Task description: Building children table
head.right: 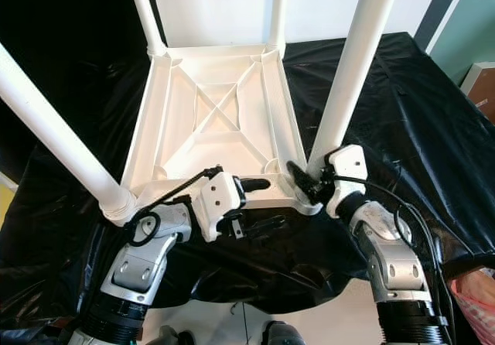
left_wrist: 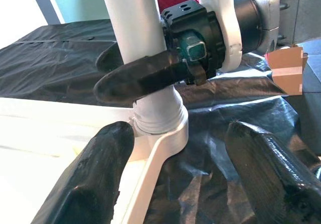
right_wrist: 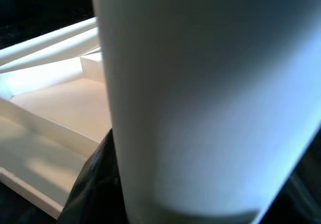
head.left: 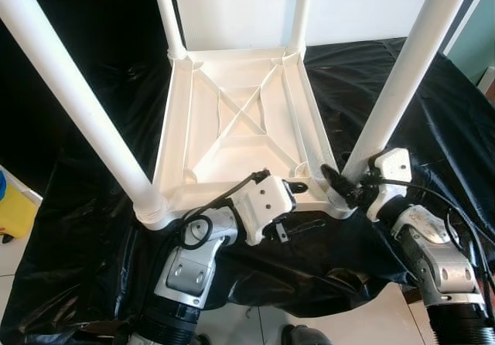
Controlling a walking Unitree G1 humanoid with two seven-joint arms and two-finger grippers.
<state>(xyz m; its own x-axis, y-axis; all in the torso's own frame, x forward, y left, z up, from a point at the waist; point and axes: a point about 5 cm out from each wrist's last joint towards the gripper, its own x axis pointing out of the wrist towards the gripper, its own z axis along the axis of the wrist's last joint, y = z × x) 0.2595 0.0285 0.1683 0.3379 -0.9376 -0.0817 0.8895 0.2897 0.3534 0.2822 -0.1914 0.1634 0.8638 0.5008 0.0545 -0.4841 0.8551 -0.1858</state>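
A white plastic children's table lies upside down on a black sheet, its four white legs pointing up. My right gripper is shut around the base of the near right leg, just above its socket. That leg is pressed close to the camera in the right wrist view. My left gripper is open at the table's near rim, one finger over the rim and one below it. Its fingertips stand wide apart near that corner. The near left leg stands apart from both grippers.
The black sheet covers the raised surface and hangs over its near edge above pale floor tiles. A yellow object sits at the far left. A cardboard box is on the right, with a white wall behind the far legs.
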